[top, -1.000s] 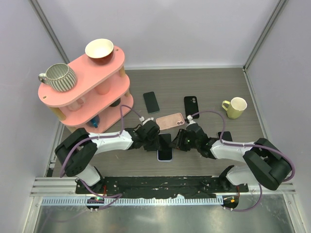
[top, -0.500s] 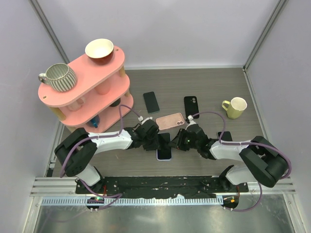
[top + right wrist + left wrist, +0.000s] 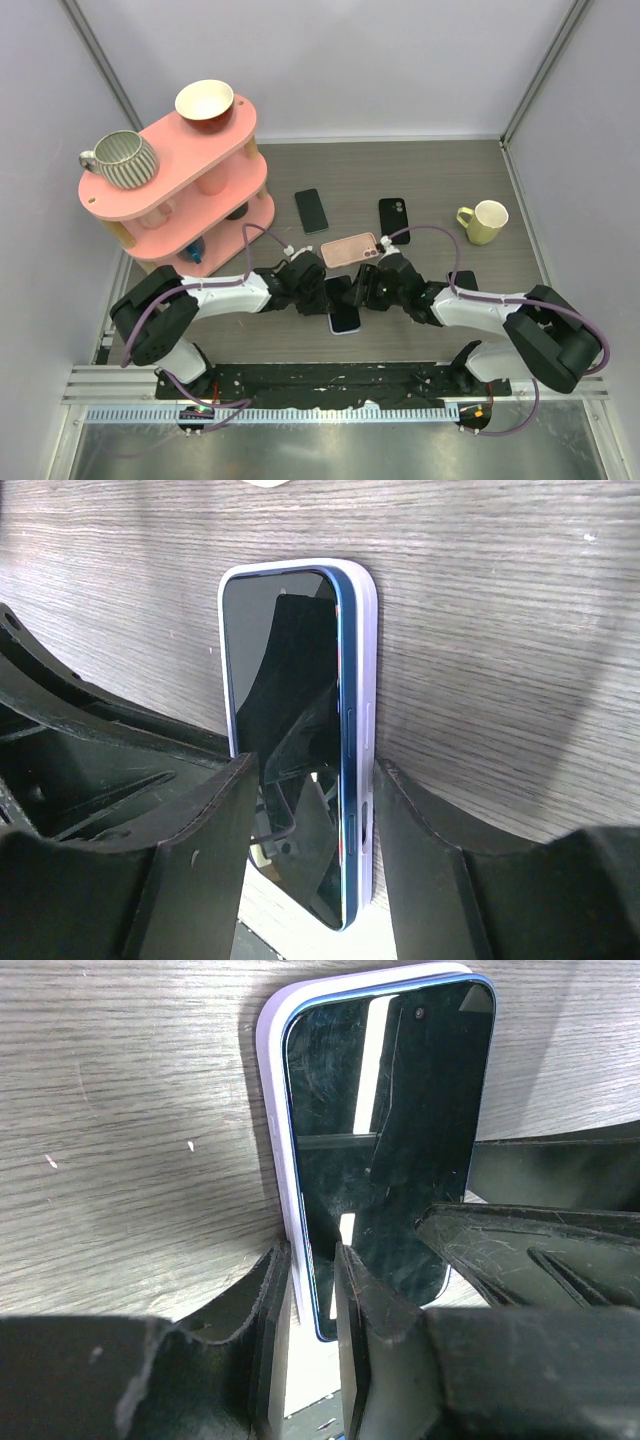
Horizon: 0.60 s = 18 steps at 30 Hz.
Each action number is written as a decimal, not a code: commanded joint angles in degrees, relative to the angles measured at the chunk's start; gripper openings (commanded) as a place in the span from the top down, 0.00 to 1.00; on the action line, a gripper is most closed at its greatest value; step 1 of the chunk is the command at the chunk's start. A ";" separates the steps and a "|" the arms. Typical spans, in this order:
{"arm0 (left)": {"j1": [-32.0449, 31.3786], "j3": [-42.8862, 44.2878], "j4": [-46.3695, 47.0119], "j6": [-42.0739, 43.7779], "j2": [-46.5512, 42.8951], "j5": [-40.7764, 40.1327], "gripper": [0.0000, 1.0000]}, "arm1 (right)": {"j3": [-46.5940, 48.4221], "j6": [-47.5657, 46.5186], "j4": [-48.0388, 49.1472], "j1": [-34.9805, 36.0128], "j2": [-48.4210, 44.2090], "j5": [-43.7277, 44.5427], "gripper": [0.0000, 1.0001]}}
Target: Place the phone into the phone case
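The phone (image 3: 385, 1150), blue-edged with a dark screen, lies face up in the lilac phone case (image 3: 272, 1110) on the table; in the top view it (image 3: 343, 316) lies between both arms. In the right wrist view the phone's (image 3: 285, 710) right edge sits slightly proud of the case (image 3: 366, 680). My left gripper (image 3: 312, 1260) (image 3: 322, 296) pinches the case's left wall and the phone's edge with a narrow gap. My right gripper (image 3: 315, 770) (image 3: 362, 292) straddles the phone, the right finger (image 3: 420, 830) against the case's side and the left finger (image 3: 215, 820) over the screen.
A pink phone (image 3: 350, 248), a black phone (image 3: 311, 210) and a black case (image 3: 393, 218) lie farther back. A yellow mug (image 3: 483, 221) stands at the right. A pink shelf (image 3: 175, 185) with a striped mug and a bowl stands at the left.
Both grippers have shifted slightly around the phone, the right one opening wider. The phone has nudged a little to the right.
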 commanded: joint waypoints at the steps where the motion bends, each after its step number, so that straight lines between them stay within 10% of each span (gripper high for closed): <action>1: -0.60 -0.93 0.28 -0.20 1.60 1.16 0.76 | 1.80 -2.13 -5.45 0.70 1.79 0.83 0.44; 18: 0.63 -7.78 13.46 -2.57 0.64 7.58 0.87 | -4.08 6.48 21.95 -1.32 2.32 -21.74 0.44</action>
